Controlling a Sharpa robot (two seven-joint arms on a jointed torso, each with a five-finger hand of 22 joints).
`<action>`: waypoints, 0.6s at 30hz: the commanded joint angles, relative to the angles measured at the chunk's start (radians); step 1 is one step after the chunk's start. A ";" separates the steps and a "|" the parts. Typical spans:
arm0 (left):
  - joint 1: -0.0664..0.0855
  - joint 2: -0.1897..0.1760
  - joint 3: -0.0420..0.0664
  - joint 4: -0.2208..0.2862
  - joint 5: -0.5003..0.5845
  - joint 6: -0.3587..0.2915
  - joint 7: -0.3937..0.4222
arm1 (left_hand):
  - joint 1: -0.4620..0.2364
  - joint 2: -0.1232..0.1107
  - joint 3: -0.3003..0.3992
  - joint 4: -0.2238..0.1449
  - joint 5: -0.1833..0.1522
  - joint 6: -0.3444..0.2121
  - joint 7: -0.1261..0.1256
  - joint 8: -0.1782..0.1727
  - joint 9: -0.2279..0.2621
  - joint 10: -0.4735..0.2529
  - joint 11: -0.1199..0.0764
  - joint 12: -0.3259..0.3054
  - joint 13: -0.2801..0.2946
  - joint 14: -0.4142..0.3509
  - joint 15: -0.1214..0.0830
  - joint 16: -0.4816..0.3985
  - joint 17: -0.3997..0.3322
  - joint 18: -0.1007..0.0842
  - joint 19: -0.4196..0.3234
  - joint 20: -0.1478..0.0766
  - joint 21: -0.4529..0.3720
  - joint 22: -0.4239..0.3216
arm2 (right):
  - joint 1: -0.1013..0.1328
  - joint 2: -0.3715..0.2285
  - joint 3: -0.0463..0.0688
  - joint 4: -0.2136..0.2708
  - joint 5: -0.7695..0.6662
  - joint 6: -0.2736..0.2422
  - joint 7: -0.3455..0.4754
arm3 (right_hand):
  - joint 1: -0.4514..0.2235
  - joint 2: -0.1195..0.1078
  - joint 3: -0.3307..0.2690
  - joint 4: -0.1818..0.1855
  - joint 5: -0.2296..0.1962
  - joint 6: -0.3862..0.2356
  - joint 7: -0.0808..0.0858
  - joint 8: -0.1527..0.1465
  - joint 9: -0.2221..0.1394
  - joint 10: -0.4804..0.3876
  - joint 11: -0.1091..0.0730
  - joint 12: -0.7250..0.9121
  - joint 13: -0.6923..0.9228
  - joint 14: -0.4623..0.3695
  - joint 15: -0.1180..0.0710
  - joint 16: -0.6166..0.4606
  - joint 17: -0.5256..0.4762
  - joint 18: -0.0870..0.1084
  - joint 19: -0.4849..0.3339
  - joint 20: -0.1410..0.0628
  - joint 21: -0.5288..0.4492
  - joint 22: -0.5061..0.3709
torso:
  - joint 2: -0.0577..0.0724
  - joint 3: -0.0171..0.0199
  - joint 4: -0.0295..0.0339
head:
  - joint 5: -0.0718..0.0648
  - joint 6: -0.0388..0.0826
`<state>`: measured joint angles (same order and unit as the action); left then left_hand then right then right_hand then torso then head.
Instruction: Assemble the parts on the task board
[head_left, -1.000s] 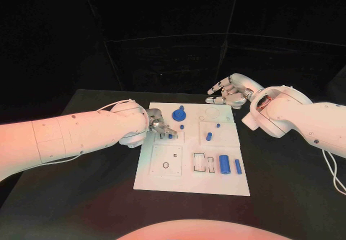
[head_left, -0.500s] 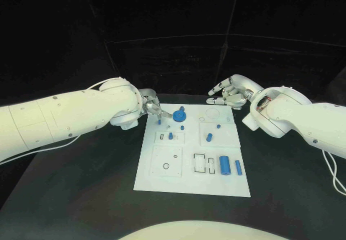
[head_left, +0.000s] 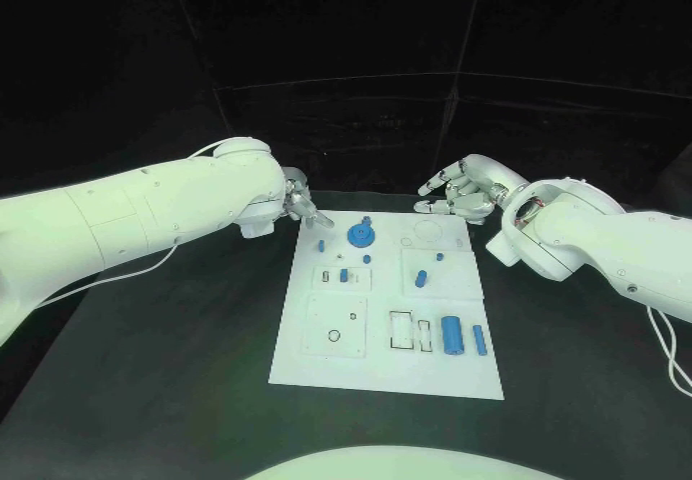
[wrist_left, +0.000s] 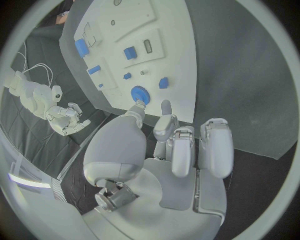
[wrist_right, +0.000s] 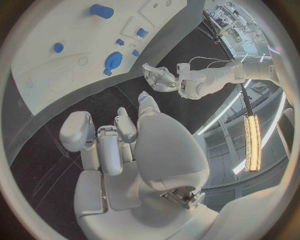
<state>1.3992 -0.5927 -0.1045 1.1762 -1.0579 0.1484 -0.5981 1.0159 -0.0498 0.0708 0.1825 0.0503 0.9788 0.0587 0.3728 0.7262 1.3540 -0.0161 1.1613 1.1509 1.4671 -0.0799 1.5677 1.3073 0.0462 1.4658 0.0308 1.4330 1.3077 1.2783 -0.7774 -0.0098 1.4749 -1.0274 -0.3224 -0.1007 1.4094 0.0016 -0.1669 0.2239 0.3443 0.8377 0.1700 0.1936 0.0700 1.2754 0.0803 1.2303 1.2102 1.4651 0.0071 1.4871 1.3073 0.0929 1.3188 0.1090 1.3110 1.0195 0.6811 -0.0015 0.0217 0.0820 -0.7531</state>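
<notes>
A: From the head view, the board (head_left: 387, 312) lies mid-table, and the left hand (head_left: 299, 203) hovers off its far-left corner, the right hand (head_left: 459, 192) beyond its far edge.

B: The left wrist view adds empty, parted fingers (wrist_left: 184, 145) above the gear (wrist_left: 139, 93).

A: The right wrist view likewise: spread fingers (wrist_right: 106, 137), nothing held.

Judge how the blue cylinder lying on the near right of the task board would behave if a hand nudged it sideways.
The blue cylinder lies on its round side, so it would probably roll. It looks rigid and small, likely light. The task board looks smooth, so it may also slide.
</notes>
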 joint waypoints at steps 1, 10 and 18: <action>-0.002 0.017 -0.007 -0.035 0.003 0.056 0.003 | 0.012 0.004 -0.009 0.000 -0.001 0.005 0.002 -0.007 -0.003 -0.003 0.005 0.000 0.002 0.104 0.009 0.003 0.263 0.001 0.007 0.007 0.001 0.072 | 0.002 0.002 0.001 0.001 -0.002 0.005 0.004 | -0.003 0.002 -0.007 0.001 0.001 -0.006 -0.001 0.005 0.000 -0.008 0.002 -0.006 -0.001 0.072 -0.004 -0.005 0.134 0.012 -0.010 0.000 -0.004 -0.002 | 0.000 -0.0004 0.0000 | 0.001 0.000; -0.018 0.066 -0.023 -0.116 0.002 0.070 0.019 | 0.015 0.014 -0.026 0.008 -0.001 0.011 0.003 -0.015 -0.012 -0.004 0.006 0.002 0.002 0.104 0.010 0.003 0.263 0.001 0.008 0.009 0.001 0.074 | 0.002 0.005 0.001 0.001 -0.002 0.005 0.006 | -0.003 0.002 -0.007 0.001 0.001 -0.006 -0.001 0.006 0.000 -0.008 0.002 -0.006 -0.001 0.072 -0.004 -0.005 0.134 0.012 -0.010 0.000 -0.003 -0.001 | -0.001 -0.0003 0.0004 | 0.003 -0.003; -0.033 0.090 -0.025 -0.146 0.000 0.079 0.033 | 0.013 0.020 -0.043 0.017 -0.001 0.017 0.003 -0.019 -0.017 -0.004 0.006 0.003 0.003 0.104 0.010 0.003 0.263 0.000 0.009 0.009 0.002 0.075 | 0.002 0.007 0.001 0.000 -0.002 0.006 0.006 | -0.003 0.002 -0.007 0.001 0.001 -0.006 -0.001 0.006 0.000 -0.008 0.002 -0.006 -0.001 0.072 -0.004 -0.005 0.134 0.012 -0.010 0.000 -0.003 -0.001 | -0.001 0.0001 0.0019 | 0.002 -0.006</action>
<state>1.3654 -0.5047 -0.1295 1.0337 -1.0576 0.2062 -0.5842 1.0295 -0.0362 0.0319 0.1999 0.0503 0.9901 0.0623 0.3604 0.7098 1.3503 -0.0125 1.1613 1.1524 1.4633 -0.0763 1.5677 1.3074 0.0462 1.4674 0.0323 1.4330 1.3076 1.2783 -0.7710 -0.0098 1.4742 -1.0274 -0.3212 -0.1000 1.4094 0.0016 -0.1668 0.2239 0.3443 0.8377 0.1700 0.1936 0.0700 1.2754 0.0803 1.2303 1.2103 1.4651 0.0071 1.4871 1.3073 0.0929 1.3189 0.1090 1.3110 1.0187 0.6805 -0.0016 0.0223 0.0851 -0.7583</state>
